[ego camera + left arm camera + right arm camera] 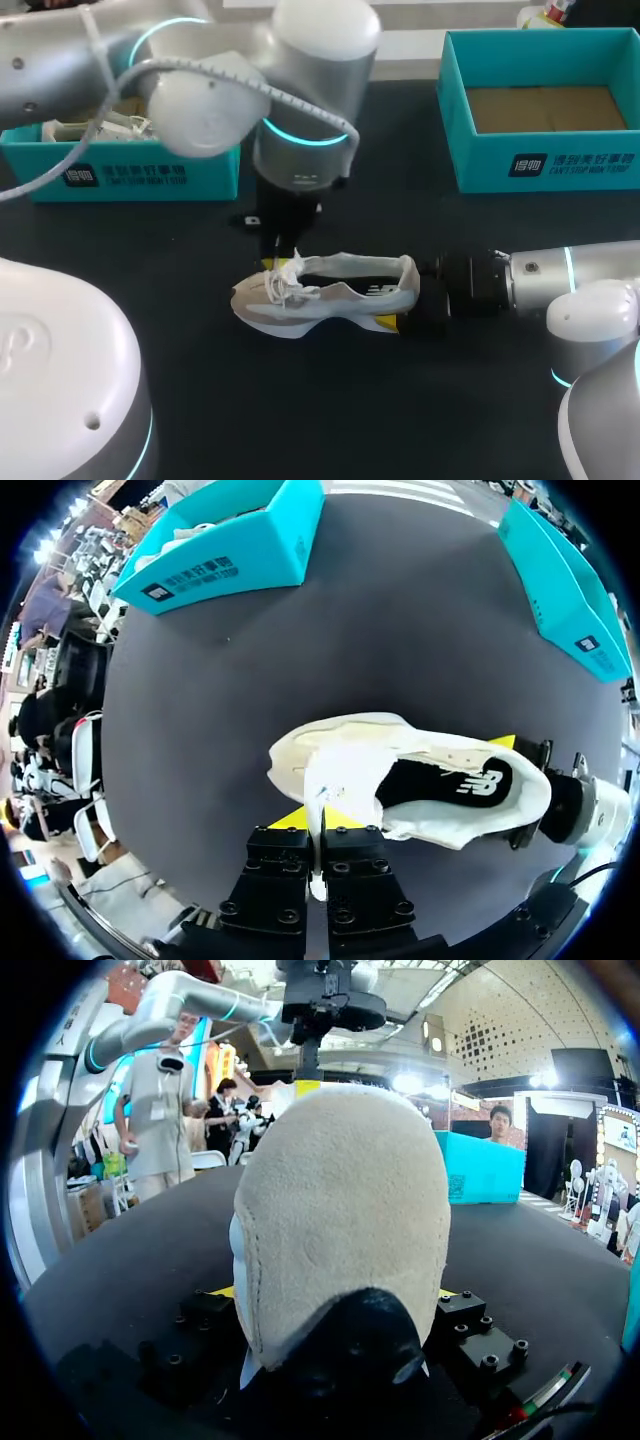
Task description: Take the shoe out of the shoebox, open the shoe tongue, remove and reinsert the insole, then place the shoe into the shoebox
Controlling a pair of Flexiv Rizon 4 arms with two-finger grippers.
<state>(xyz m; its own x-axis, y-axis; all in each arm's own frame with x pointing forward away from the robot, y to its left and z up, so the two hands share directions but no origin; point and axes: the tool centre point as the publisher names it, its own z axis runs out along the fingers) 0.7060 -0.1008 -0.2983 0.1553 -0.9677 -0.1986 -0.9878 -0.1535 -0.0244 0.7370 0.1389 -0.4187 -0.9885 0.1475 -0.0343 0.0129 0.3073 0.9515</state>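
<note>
A: Where do we place the shoe against the empty shoebox?

B: Outside it. The shoe is over the dark table, well apart from the empty shoebox, nearer to us and toward our left arm's side. Its sole faces down and its opening faces up. The heel is the end closer to that box, the toe the farther end. Whether the sole rests on the table we cannot tell. The black insole lies inside the shoe and shows through the opening.

A: How do we read the right gripper?

B: It comes in nearer to us than the empty shoebox. Its fingers stand wide, one on each flank of the heel, both pressed against it, so it clamps the shoe by the heel.

A: And the left gripper?

B: It hangs from above over the shoe's front half, the half farther from the empty shoebox. Its fingers are drawn narrow, nearly together, and pinch a white strip that we take for the tongue.

A: Anything else to label?

B: A second shoebox, across the table from the empty shoebox on our left arm's side, about as far from us. It holds white contents we cannot make out.
</note>
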